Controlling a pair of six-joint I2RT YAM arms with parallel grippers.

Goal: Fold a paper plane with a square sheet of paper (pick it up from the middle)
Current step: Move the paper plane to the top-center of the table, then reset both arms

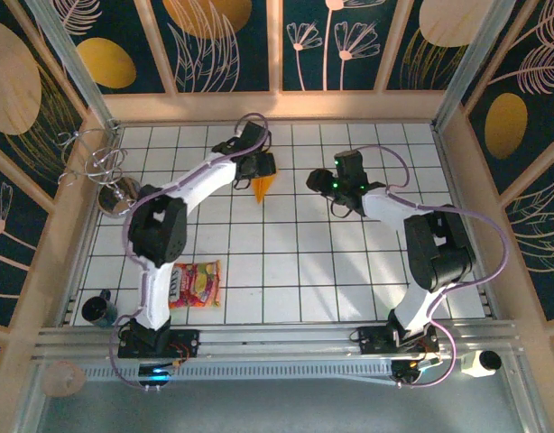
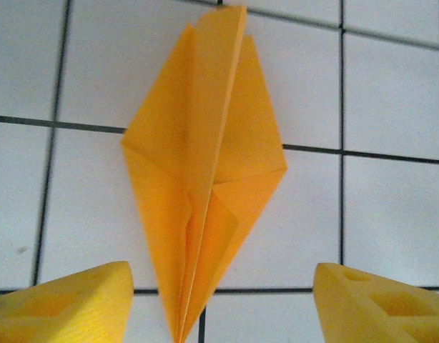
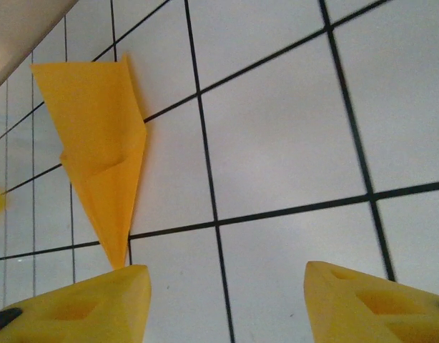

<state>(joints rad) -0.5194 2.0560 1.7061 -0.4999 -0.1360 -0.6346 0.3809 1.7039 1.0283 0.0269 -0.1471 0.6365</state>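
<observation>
The square sheet of paper lies folded into a slim orange-yellow paper plane [image 1: 264, 187] on the white tiles at the back middle. In the left wrist view the plane [image 2: 198, 164] shows a raised centre crease and spread flaps. Its pointed tip lies between my left gripper's [image 2: 223, 304] yellow fingers [image 2: 69, 304], which stand wide apart and touch nothing. That left gripper [image 1: 259, 168] hovers over the plane. My right gripper [image 1: 322, 180] is open to the plane's right, over bare tiles. In the right wrist view the plane [image 3: 105, 150] lies to the left of my right gripper [image 3: 227, 304].
A red-and-yellow snack packet [image 1: 196, 284] lies near the left arm's base. A dark metal cup [image 1: 98, 308] stands at the front left, a wire stand with a steel bowl [image 1: 115, 185] at the left wall. Wooden walls [image 1: 277, 106] ring the tiled floor.
</observation>
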